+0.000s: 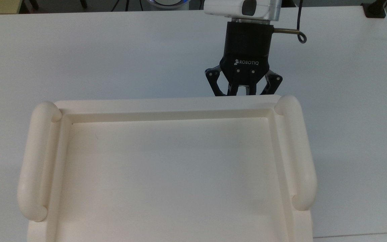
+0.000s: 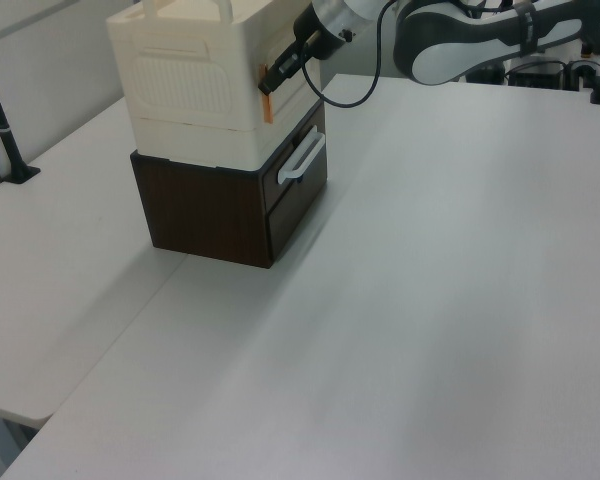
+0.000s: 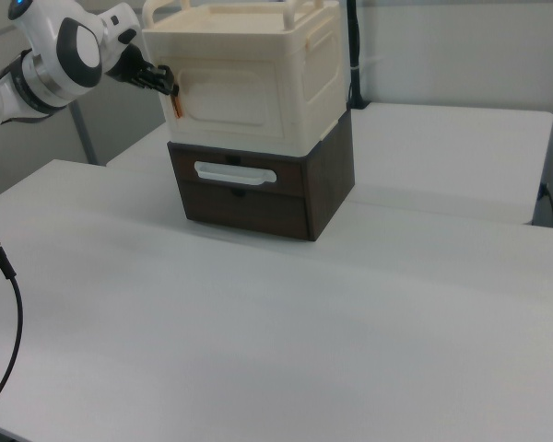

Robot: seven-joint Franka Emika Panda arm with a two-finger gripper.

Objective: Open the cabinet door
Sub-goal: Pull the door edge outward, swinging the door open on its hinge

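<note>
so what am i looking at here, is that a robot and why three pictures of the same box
Yes, it's a robot arm, white and jointed, ending in a black pincer. Three cameras film the same moment. The top view looks down on the cream cabinet's recessed top. The left and right views show its front from opposite angles. The cabinet sits on a dark drawer unit on a white table. The pincer is at an orange tab on the edge of the door, which is closed. Whether it grips the tab isn't clear.

"ROBOTIQ" on the end effector (image 1: 242,90)
</note>
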